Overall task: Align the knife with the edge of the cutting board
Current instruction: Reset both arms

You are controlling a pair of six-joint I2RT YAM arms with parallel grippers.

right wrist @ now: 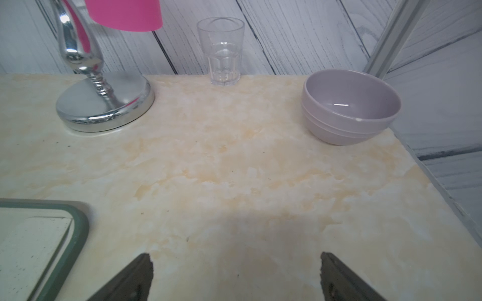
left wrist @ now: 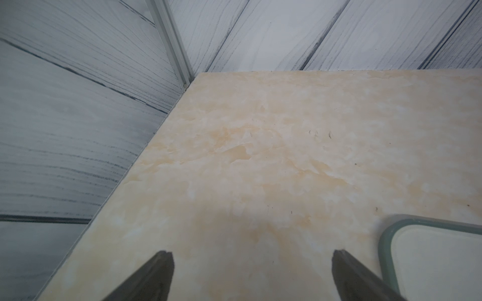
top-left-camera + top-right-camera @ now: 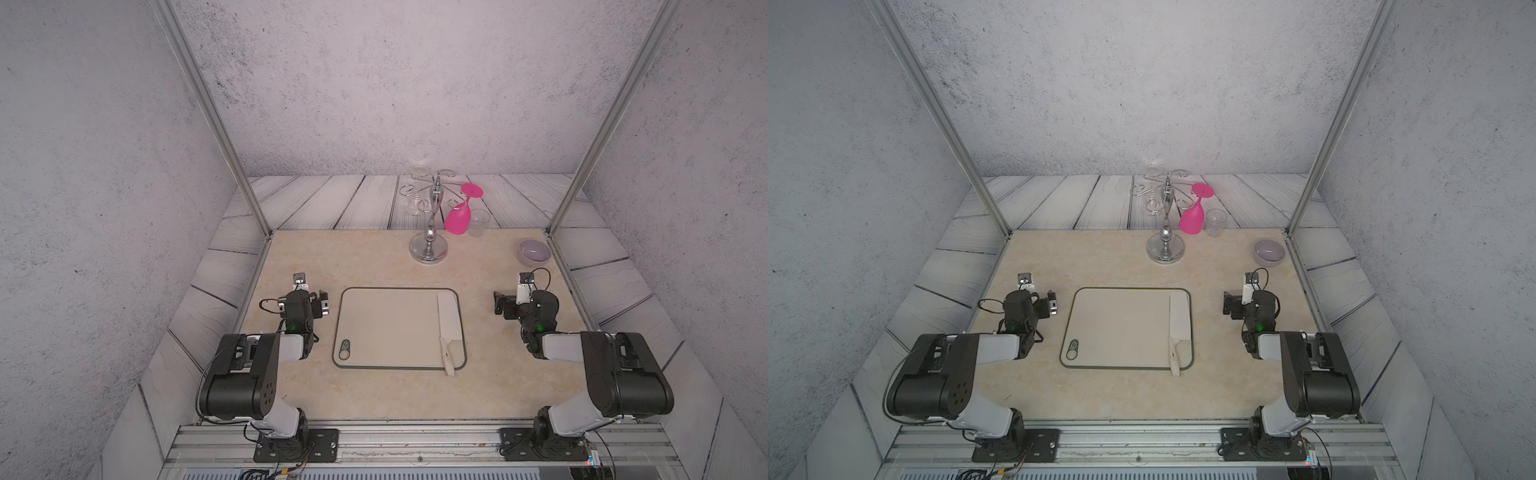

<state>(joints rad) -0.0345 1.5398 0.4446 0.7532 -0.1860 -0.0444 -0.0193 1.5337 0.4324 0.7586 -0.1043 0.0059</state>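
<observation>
There is one cutting board (image 3: 386,328) on the marbled table (image 3: 374,399), and one knife (image 3: 449,320); the knife lies flat on the board along its right short side, blade parallel to the rim and just inside it, handle toward the near edge with its end poking past the rim onto the table; both top views show this. At the far side stand one chrome stand (image 3: 430,245), one pink goblet (image 3: 459,216) hanging upside down from it, one clear tumbler (image 1: 221,52) and one lilac bowl (image 1: 349,106); faint clear glasses hang on the stand's other hooks, their number hard to tell. Of two grippers, the left gripper (image 2: 251,256) sits left of the board, jaws spread wide over bare tabletop, gripping nothing, a board corner just beside one finger; the right gripper (image 1: 236,258) sits right of the board, well apart from the knife, jaws likewise spread wide and empty, touching nothing.
</observation>
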